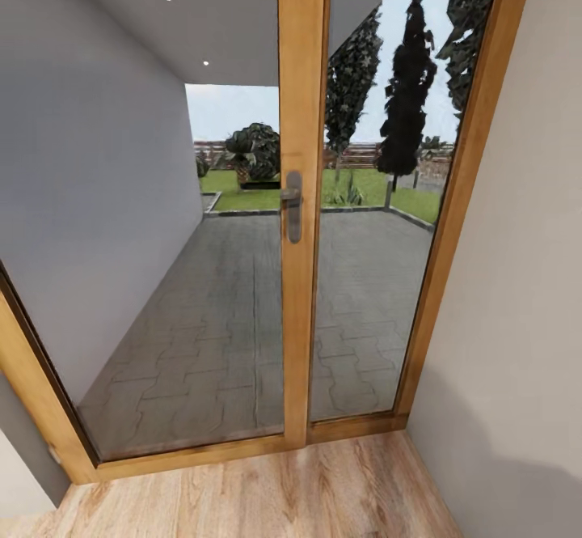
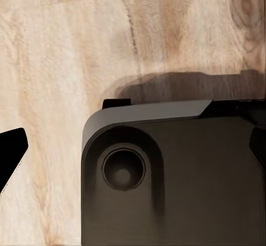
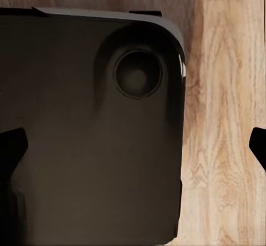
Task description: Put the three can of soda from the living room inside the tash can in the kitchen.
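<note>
The soda cans and the trash can are out of view. My left gripper point(image 2: 133, 152) hangs open over the light wood plank floor point(image 2: 55, 63) and the robot's dark base point(image 2: 177, 179); one black fingertip point(image 2: 11, 153) shows at the picture's edge. My right gripper point(image 3: 136, 146) is open too, its fingertips point(image 3: 11, 146) far apart with nothing between them, above the same dark base point(image 3: 83, 135) and the floor point(image 3: 221, 118).
Straight ahead stands a glazed double door in a wooden frame point(image 1: 303, 319) with a metal handle point(image 1: 292, 205). Beyond the glass lie a grey paved patio point(image 1: 242, 319), lawn and trees. A beige wall point(image 1: 517, 319) closes the right side; a strip of wood floor point(image 1: 283, 497) runs below the door.
</note>
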